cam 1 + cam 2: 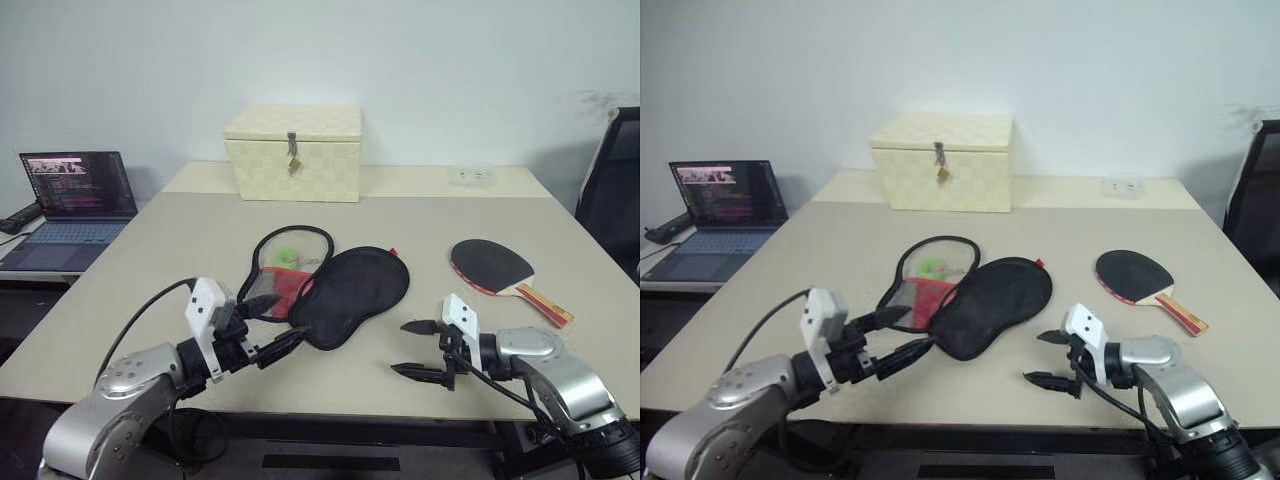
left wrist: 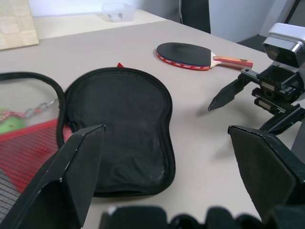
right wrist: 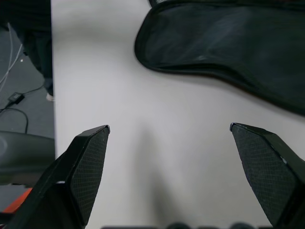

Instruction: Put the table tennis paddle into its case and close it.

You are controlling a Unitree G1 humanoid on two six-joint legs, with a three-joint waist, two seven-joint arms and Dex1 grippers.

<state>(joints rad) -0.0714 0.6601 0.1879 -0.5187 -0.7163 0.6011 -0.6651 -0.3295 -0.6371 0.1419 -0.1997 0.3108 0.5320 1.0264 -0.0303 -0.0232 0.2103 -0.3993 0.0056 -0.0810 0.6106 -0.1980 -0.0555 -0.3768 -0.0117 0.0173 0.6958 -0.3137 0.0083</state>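
Observation:
The case [image 1: 350, 293] lies unzipped and spread flat at the table's middle, its black half toward the right. Its mesh half [image 1: 285, 270], with a red panel and a green pull, lies toward the left. The table tennis paddle [image 1: 492, 265] rests black face up to the right of the case, apart from it, handle pointing to the near right. My left gripper [image 1: 293, 315] hovers open at the case's near left end, nothing between its fingers. My right gripper [image 1: 398, 347] is open and empty over bare table, near the front edge, right of the case.
A cream woven box [image 1: 293, 153] with a metal latch stands at the back of the table [image 1: 180, 260]. A small clear container [image 1: 471, 176] sits at the back right. An open laptop [image 1: 70, 205] is on a lower surface to the left, and a black chair [image 1: 612, 190] stands at the right.

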